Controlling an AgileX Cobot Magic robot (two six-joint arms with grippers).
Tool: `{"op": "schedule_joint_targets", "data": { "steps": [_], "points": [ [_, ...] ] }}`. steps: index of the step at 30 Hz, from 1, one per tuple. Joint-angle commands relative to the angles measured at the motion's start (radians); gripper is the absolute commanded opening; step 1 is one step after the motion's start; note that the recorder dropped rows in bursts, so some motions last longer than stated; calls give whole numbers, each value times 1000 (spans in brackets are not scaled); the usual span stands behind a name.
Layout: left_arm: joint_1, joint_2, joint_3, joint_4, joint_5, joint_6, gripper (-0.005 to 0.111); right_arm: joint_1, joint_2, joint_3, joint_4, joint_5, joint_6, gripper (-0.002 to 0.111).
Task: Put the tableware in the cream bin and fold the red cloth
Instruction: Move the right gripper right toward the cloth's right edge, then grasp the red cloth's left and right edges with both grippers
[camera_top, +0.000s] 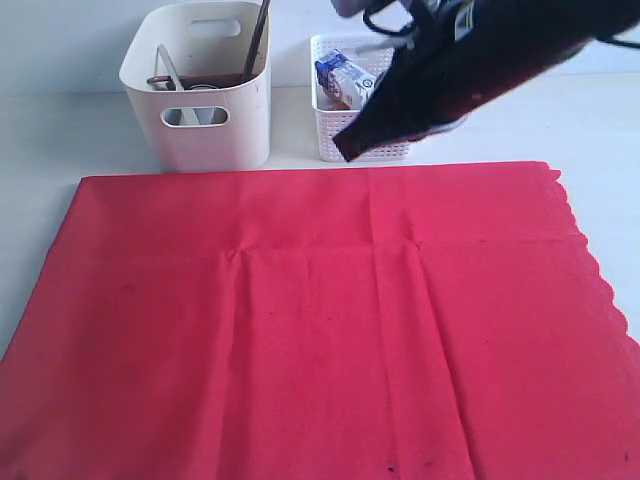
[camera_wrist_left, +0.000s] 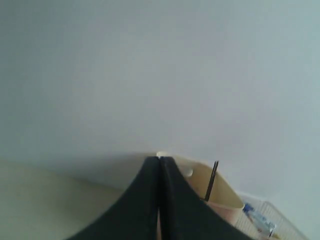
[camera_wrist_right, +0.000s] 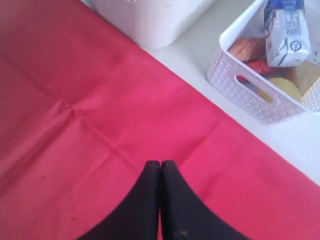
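At the far edge of the red cloth (camera_top: 300, 330), right end effector (camera_top: 347, 150) hangs closed, empty; cloth spreads nearward beneath it, long axis sideways.

Soft, even light fills all three views with hardly a shadow, the red cloth (camera_top: 300, 330) glows oversaturated, the left claw (camera_wrist_left: 159, 159) and right claw (camera_wrist_right: 160, 163) sit close, black and blurred, and the left wrist view looks hazy, perhaps slightly underexposed.
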Motion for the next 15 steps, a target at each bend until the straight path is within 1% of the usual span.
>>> {"op": "schedule_joint_targets", "data": {
  "steps": [1, 6, 11, 13, 14, 15],
  "points": [
    [-5, 211, -14, 1, -37, 28, 0, -4, -4, 127, -14, -136, 24, 0],
    [-5, 496, -66, 15, -59, 56, 0, -4, -2, 237, -22, -219, 49, 0],
    [-5, 803, -141, 136, -65, 59, 0, -4, -2, 292, -22, -273, 49, 0],
    [-5, 910, -166, 138, -70, 59, 0, -4, -2, 304, -22, -292, 49, 0],
    [-5, 1022, -187, 176, -93, 59, 3, -4, -2, 313, -22, -308, 49, 0],
    [-5, 1065, -195, 205, -110, 59, 6, -4, -2, 318, -22, -313, 49, 0]
  ]
}}
